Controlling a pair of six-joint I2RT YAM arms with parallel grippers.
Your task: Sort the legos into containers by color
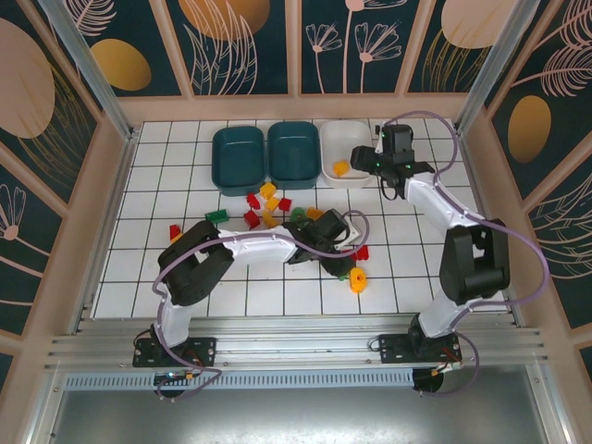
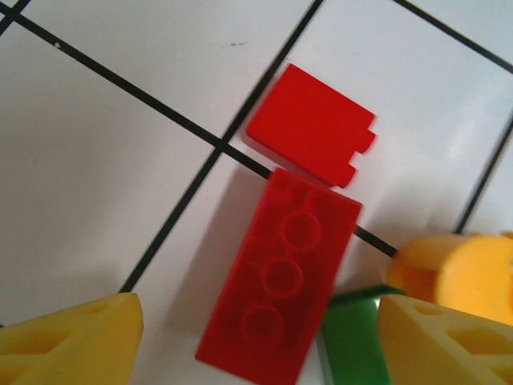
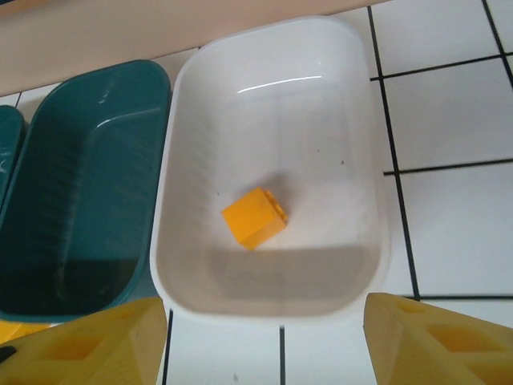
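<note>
1. The right gripper (image 3: 264,341) is seen with its jaws spread and nothing between them, poised over the near rim of the white tub (image 3: 365,160).
2. In the top view the right arm is reached forward from its base and bent inward at the elbow, so that the wrist is brought to the white tub's right side.
3. One yellow-orange brick (image 3: 255,216) is lying on the white tub's floor, apart from every wall.
4. A teal tub (image 3: 80,184) is set just beside the white tub; a second teal tub (image 1: 239,159) is shown by the top view beyond that.
5. The left gripper (image 2: 256,337) is also spread, with a long red brick (image 2: 276,281) lying between its fingers (image 2: 72,337); contact cannot be made out.
6. The left arm is stretched low across the table, well nearer the bases than the white tub.
7. In the left wrist view, a small red brick (image 2: 309,124), a green brick (image 2: 349,337) and a round yellow-orange piece (image 2: 457,273) are found around the long one.
8. Loose legos (image 1: 268,203) are scattered between the teal tubs and the left arm.
</note>
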